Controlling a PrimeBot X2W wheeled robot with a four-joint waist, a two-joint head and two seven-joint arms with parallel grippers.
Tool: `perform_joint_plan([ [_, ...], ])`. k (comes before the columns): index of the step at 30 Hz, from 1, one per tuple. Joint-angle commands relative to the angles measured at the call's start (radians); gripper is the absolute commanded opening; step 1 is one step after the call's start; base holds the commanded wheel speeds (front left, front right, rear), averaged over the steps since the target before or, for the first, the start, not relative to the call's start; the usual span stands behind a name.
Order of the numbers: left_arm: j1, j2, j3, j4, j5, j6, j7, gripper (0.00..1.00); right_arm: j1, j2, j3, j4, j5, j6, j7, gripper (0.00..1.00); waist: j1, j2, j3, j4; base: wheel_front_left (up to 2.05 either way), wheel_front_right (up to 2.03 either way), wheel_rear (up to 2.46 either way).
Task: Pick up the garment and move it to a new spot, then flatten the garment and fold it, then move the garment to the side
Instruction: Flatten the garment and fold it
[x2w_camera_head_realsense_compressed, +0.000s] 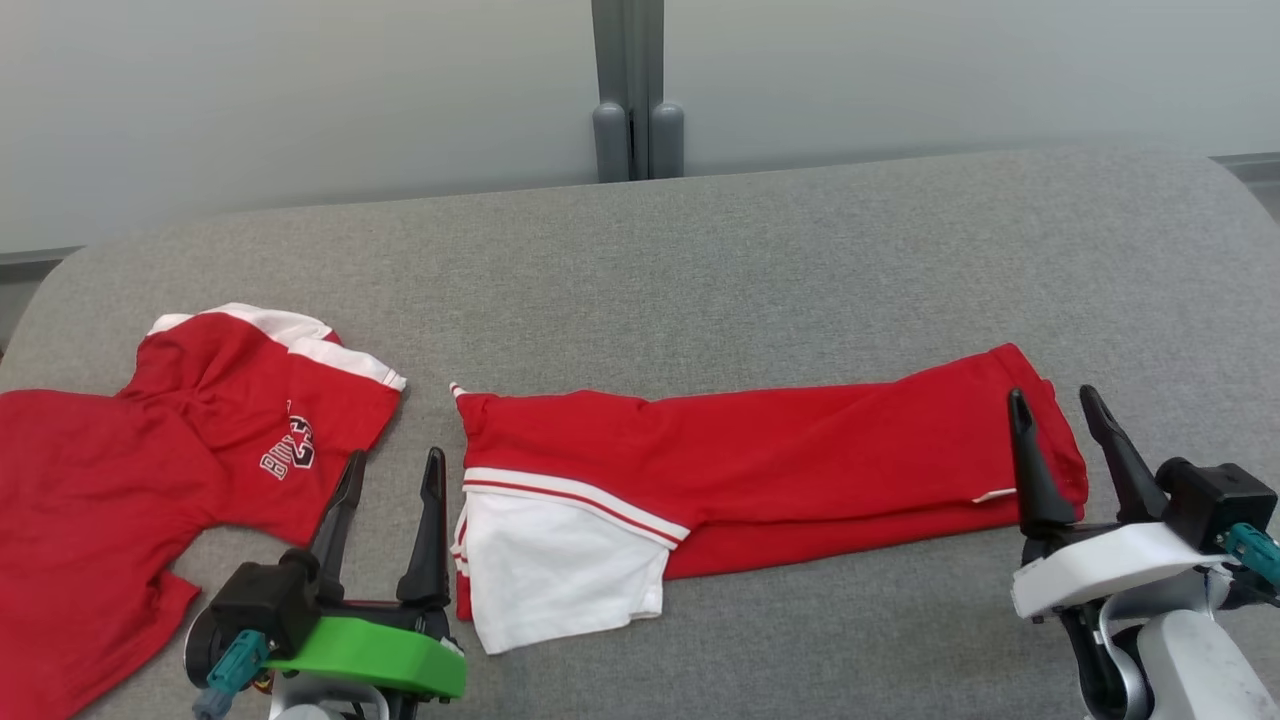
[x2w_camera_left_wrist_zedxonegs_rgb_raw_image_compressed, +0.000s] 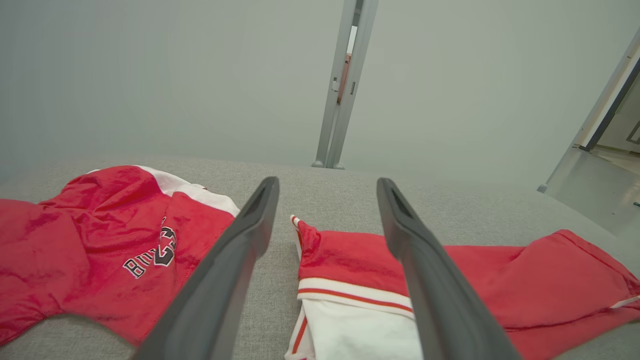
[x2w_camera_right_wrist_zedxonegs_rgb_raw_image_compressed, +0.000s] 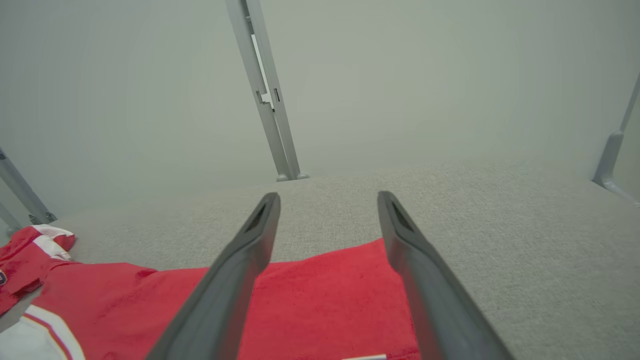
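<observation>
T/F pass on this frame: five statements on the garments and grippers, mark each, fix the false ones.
1. The folded garment and the logo shirt both lie on the grey surface. True.
2. The left gripper and the right gripper are open, holding nothing. True.
3. The logo shirt lies on the robot's right. False: it lies on the left, beside the left gripper.
4. The two garments overlap. False: a strip of grey surface separates them.
5. The folded garment is white at its right end. False: its white panel is at the left end, near the left gripper.
</observation>
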Motion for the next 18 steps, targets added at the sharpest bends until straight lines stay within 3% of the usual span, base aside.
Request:
perform_joint_plan([
  [1, -0.017, -0.001, 0.003, 0.003, 0.006, -0.005, 0.000, 1.00, -0.013, -0.001, -0.022, 0.023, -0.022, 0.000, -0.002, 1.00, 0.0001, 0.0000, 0.013, 0.011, 0.00, 0.00, 0.00],
  [18, -0.076, -0.002, -0.034, 0.035, -0.007, -0.012, 0.000, 1.00, -0.202, 0.035, -0.338, 0.496, -0.170, 0.000, -0.002, 1.00, 0.0001, 0.0000, 0.114, 0.098, 0.00, 0.00, 0.00],
])
